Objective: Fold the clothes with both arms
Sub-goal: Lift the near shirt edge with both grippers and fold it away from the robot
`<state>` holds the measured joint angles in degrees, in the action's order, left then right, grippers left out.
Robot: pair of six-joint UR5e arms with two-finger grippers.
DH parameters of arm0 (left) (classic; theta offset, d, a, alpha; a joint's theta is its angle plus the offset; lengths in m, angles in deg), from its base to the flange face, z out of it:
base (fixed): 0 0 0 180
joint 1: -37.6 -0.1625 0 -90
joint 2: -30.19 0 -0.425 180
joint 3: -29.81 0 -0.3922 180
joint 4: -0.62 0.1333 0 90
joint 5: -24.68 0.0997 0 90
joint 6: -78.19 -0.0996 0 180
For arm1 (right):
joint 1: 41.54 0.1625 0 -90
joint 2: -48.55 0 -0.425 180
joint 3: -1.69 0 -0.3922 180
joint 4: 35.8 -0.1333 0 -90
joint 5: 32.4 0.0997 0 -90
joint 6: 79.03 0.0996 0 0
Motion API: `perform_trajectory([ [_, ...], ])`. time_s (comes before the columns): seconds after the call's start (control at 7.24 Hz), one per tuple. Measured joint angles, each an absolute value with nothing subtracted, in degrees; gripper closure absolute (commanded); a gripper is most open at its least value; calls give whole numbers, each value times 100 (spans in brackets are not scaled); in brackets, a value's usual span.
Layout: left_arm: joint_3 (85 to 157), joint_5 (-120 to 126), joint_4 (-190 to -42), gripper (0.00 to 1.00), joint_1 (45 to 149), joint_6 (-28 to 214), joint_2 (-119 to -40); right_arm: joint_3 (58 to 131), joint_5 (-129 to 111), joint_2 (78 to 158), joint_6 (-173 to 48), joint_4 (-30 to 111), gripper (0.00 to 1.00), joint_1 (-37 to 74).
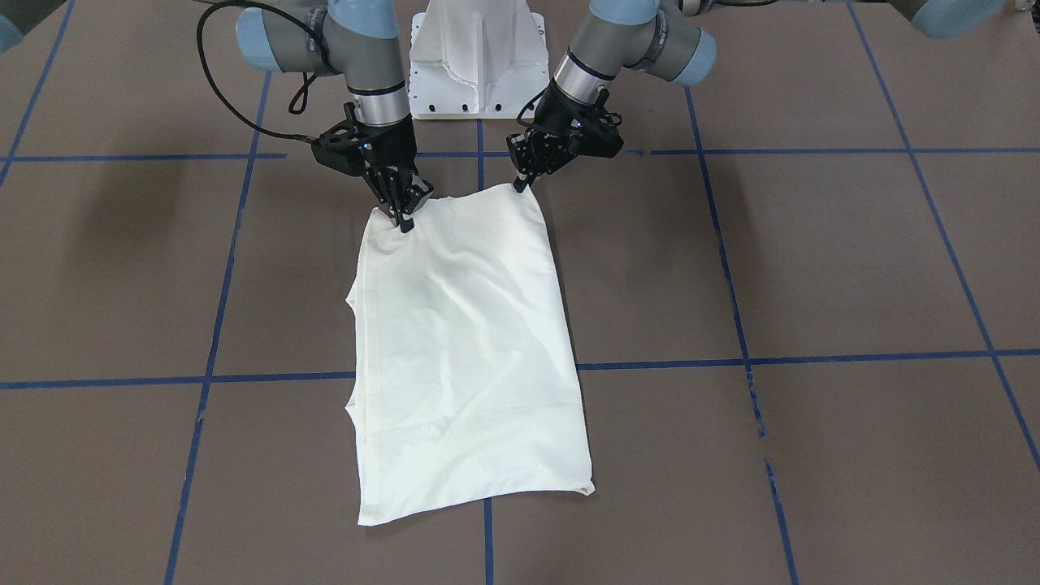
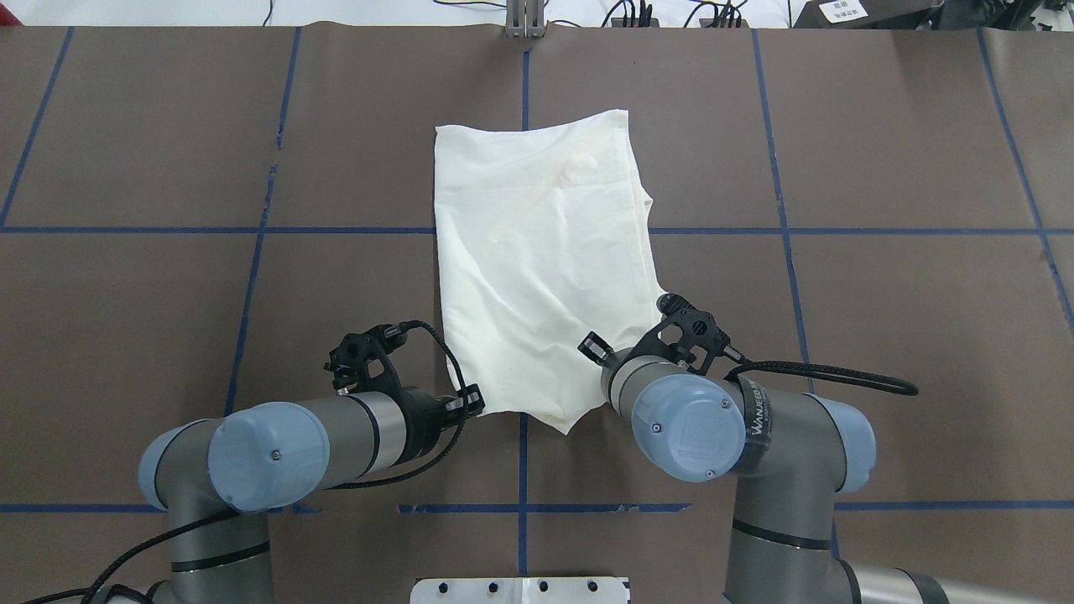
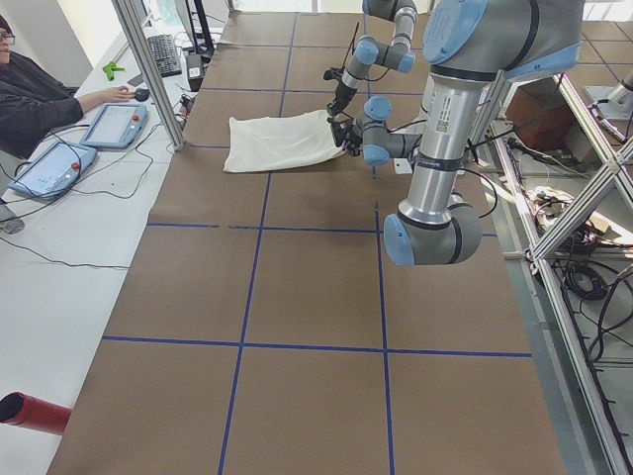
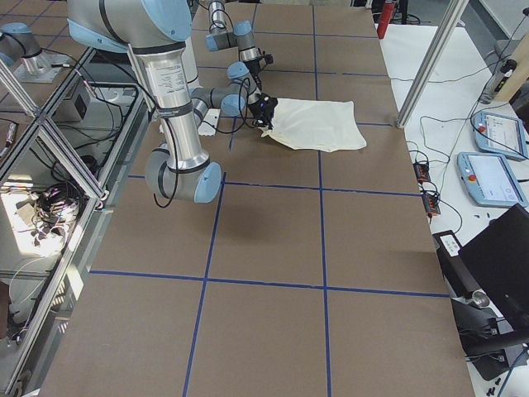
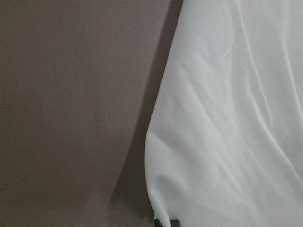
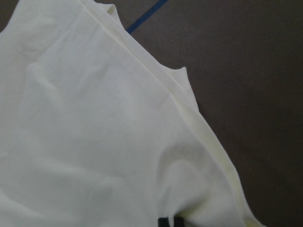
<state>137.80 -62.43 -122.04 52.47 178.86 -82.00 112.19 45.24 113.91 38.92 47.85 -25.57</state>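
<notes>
Folded cream shirt (image 1: 467, 341), plain side up, lies mid-table (image 1: 812, 268); left gripper (image 1: 518, 184) and right gripper (image 1: 404, 221) each pinch a robot-side corner; black wrap (image 2: 758, 415) on right arm (image 2: 688, 428) reads "WANJEED".

The T-shirt (image 1: 467, 341) lies with left pincer (image 1: 518, 185) and right pincer (image 1: 405, 221) at robot-side corners.

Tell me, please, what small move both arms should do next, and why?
Probably raise both held corners together, slightly. The left pincer and right pincer each seem shut on a near corner of the shirt; the rest lies flat, so lifting starts the fold.
</notes>
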Motion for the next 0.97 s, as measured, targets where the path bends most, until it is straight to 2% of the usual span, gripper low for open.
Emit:
perform_trajectory([
  [0.55, 16066, -6815, -9838, 100, 5328, 17779, -8221, 13017, 4524, 11374, 3932, 6405, 100, -2935],
  [0.69, 16340, -6875, -9478, 100, 5356, 17774, -8240, 13200, 4522, 11368, 3932, 6628, 100, -3001],
  [0.97, 16184, -6922, -9271, 100, 5680, 17440, -8405, 13169, 4518, 11355, 3826, 6738, 100, -2973],
])
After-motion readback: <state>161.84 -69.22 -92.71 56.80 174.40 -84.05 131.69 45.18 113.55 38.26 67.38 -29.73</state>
